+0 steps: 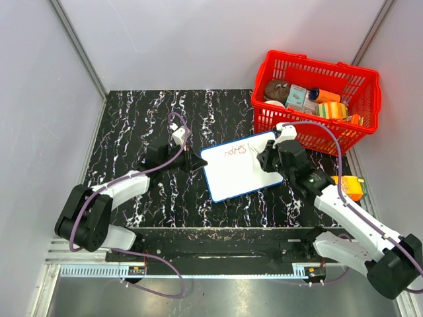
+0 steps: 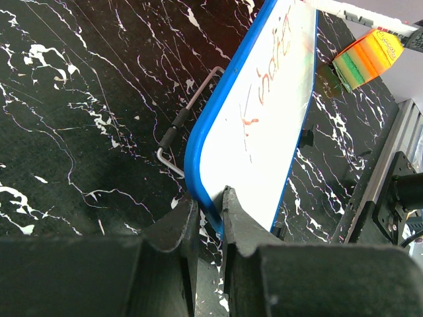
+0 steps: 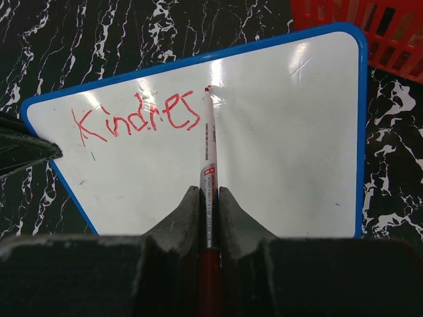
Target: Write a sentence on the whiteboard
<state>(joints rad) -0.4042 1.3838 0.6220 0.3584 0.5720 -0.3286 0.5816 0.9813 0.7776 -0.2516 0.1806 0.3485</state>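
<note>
One big black tabletop (image 1: 132, 125) with white marble veining carries everything here. Parked at its far right corner is a red plastic lattice basket (image 1: 310, 135) stuffed with assorted packets.

Next size down, the small flat white whiteboard with the thin blue frame (image 1: 238, 178) sits around the middle of the tabletop, a bit toward the right edge. It's turned at an angle, so one corner ends up just beside the basket.

The left claw (image 2: 210, 201) is clamped on the board's blue frame at its left corner, one finger on each face. The right claw (image 3: 209, 191) is squeezed tight around a slim red-and-white marker pen (image 3: 209, 142). The tip is on or just off the white surface, can't tell which.

The sentence (image 3: 135, 119) is thin red handwriting reading "Kindnes", and the pen tip is just right of the last letter.
</note>
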